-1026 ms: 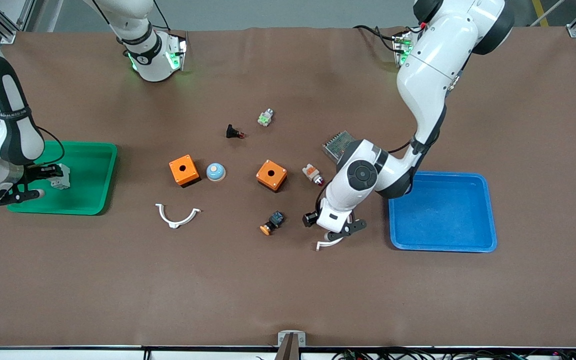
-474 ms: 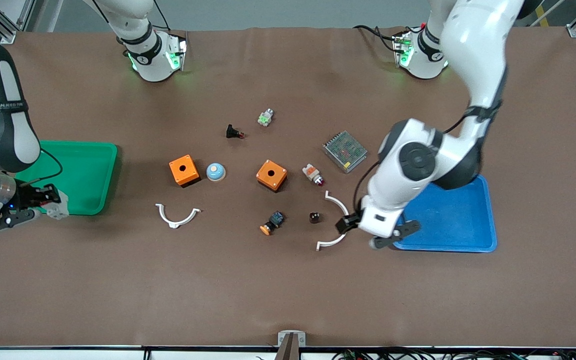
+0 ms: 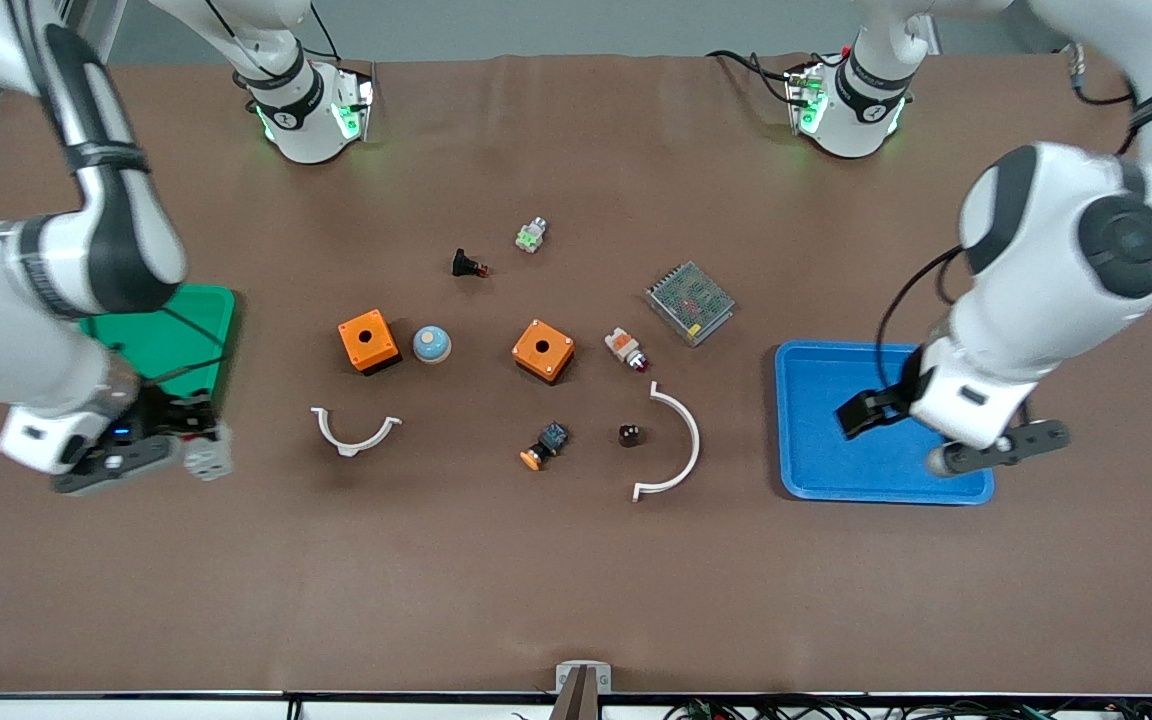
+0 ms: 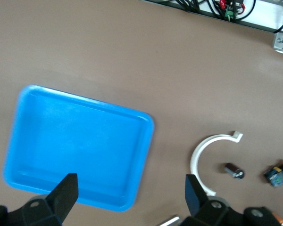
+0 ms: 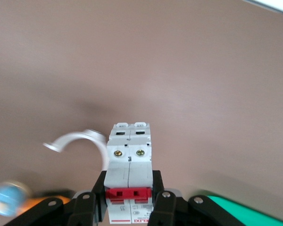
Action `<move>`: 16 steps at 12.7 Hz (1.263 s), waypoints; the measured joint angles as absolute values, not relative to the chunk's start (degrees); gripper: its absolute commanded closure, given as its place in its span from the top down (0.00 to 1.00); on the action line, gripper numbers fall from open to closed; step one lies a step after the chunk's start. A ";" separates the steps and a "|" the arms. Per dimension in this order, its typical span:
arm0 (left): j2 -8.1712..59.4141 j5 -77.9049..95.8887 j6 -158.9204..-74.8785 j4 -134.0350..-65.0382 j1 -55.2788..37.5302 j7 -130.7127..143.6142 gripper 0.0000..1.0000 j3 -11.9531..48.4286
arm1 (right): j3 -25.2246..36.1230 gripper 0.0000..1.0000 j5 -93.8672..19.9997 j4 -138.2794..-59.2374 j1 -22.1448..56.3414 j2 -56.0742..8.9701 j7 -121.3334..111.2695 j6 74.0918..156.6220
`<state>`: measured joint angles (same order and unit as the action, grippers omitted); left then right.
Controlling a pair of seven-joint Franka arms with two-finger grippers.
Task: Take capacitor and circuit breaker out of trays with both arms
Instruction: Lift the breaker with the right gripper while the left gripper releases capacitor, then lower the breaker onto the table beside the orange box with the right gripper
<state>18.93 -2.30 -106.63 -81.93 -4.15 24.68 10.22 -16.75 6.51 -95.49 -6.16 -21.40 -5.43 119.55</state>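
The breaker (image 3: 208,452), a white-grey block with a red lever bar, is held in my right gripper (image 3: 191,447), which is shut on it. They hang over bare table just off the corner of the green tray (image 3: 191,325). In the right wrist view the breaker (image 5: 129,160) fills the gap of the gripper (image 5: 128,195). The capacitor (image 3: 629,435), a tiny black cylinder, lies on the table inside a white curved clip (image 3: 681,445). My left gripper (image 3: 888,443) is open and empty over the blue tray (image 3: 816,480). The left wrist view shows the gripper (image 4: 130,197), the tray (image 4: 80,141) and the capacitor (image 4: 234,170).
Mid-table stand two orange boxes (image 3: 366,340) (image 3: 543,350), a blue dome (image 3: 431,344), a white-and-orange switch (image 3: 626,348), a meshed power unit (image 3: 690,302), a black button (image 3: 469,265), an orange-capped button (image 3: 543,445) and another white clip (image 3: 354,432).
The left gripper opened, left the capacitor on the table and swung over the blue tray. The right arm carried the breaker from above the green tray to off its corner.
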 measured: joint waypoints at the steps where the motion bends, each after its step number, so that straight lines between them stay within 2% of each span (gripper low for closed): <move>1: 17.22 -2.30 -104.61 -82.01 -2.92 22.93 1.00 10.22 | -16.77 0.15 6.51 -95.51 -1.89 -21.63 2.04 120.57; 4: 12.87 -2.30 -100.96 -82.29 -0.15 19.88 1.00 10.22 | -16.68 0.15 6.53 -95.65 5.56 -23.57 17.80 122.79; 9: 7.78 -2.29 -93.65 -83.10 2.99 14.53 1.00 10.23 | -15.87 0.14 6.54 -95.55 7.30 -30.38 29.53 123.84; 16: 2.95 -2.29 -90.15 -85.02 2.47 10.77 1.00 8.35 | -15.77 0.14 6.40 -94.37 11.51 -36.42 38.07 124.46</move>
<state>2.95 -2.29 -90.15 -85.02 2.47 10.77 8.35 -15.77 6.40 -94.37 11.51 -36.42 38.07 124.46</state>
